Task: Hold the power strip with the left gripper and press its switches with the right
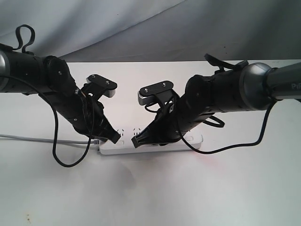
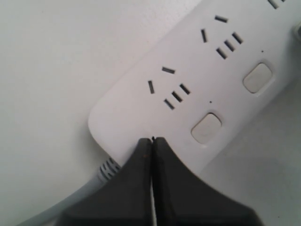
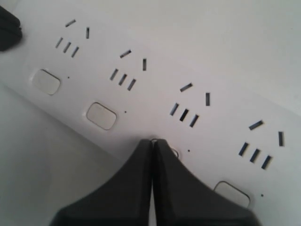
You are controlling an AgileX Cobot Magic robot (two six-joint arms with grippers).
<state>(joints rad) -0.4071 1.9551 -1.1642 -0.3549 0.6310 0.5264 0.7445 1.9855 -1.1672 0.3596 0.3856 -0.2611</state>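
While a plain white tabletop [image 1: 188, 193] is spread beneath both arms, a long flat white plastic power strip [image 1: 141, 150] [image 2: 197, 70] [image 3: 155, 108] is seen lying flat on it, outlets upward. At the strip's cord end, the left gripper [image 1: 114, 137] [image 2: 152, 140], a slim-fingered black claw, is set tip-down on the strip's top face; its fingers are pressed together with nothing between them. Near the strip's middle, the right gripper [image 1: 136, 140] [image 3: 153, 141], a bulkier black claw, is likewise closed on nothing. A thin grey cord [image 1: 37, 139] [image 2: 94, 181] is seen leaving the strip's end beside the left claw. Small white rounded-rectangle switches [image 2: 206, 127] [image 3: 101, 115] are ranged along the strip's near edge, and one of them is largely hidden under the right claw's tip; whether it is pressed down cannot be told.
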